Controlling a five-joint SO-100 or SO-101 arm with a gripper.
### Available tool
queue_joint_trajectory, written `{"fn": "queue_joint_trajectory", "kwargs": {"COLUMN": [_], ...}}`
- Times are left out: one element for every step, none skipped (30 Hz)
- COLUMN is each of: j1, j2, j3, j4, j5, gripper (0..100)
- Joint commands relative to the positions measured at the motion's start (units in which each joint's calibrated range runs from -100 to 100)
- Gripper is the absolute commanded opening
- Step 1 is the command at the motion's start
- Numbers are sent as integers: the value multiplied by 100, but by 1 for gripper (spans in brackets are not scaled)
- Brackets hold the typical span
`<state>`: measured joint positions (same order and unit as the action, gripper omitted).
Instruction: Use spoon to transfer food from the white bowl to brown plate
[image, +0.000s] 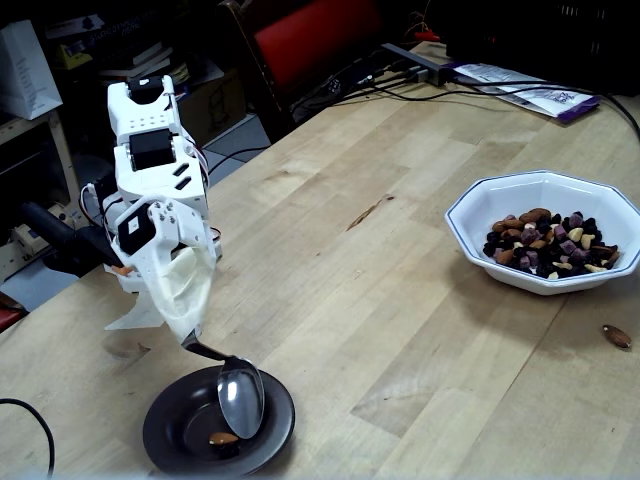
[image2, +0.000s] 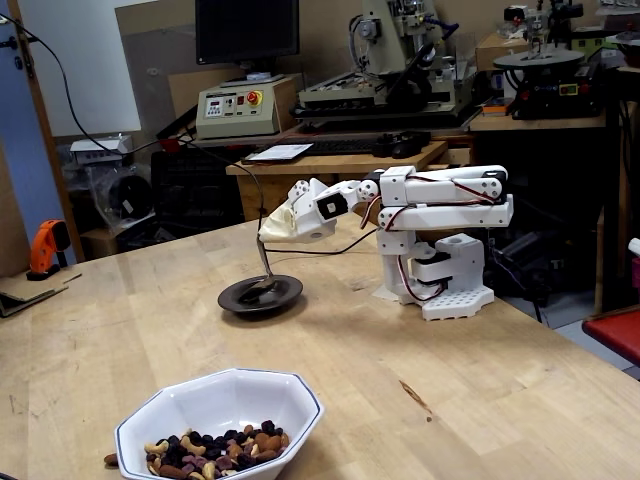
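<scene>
The white arm's gripper is shut on the handle of the silver spoon, which hangs tilted down over the brown plate at the table's front left. The spoon bowl faces the camera and looks empty. One almond lies in the plate under it. The white bowl with the food stands at the right, well away from the gripper. In the other fixed view the gripper holds the spoon down into the plate; the bowl with the food is in front.
A stray almond lies on the table right of the bowl. Papers and cables lie at the far edge. The arm's base stands right of the plate.
</scene>
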<state>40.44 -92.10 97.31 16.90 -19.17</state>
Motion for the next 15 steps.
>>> {"fn": "queue_joint_trajectory", "kwargs": {"j1": [-281,-362,-444,-518,-585,-636,-681,-718,-747,-777,-807,-829,-851,-873,-888], "j2": [-45,-45,-45,-45,-45,-45,-54,-54,-54,-54,-54,-63,-80,-140,-234], "j3": [-85,-85,-93,-93,-93,-93,-102,-102,-102,-111,-111,-111,-138,-182,-244], "j4": [10,10,10,10,10,10,10,10,10,10,10,10,10,10,10], "j5": [-10,-10,-10,0,24,29,34,34,34,34,34,34,39,39,39], "gripper": [4,4,4,4,4,4,4,4,4,4,4,4,4,4,4]}}
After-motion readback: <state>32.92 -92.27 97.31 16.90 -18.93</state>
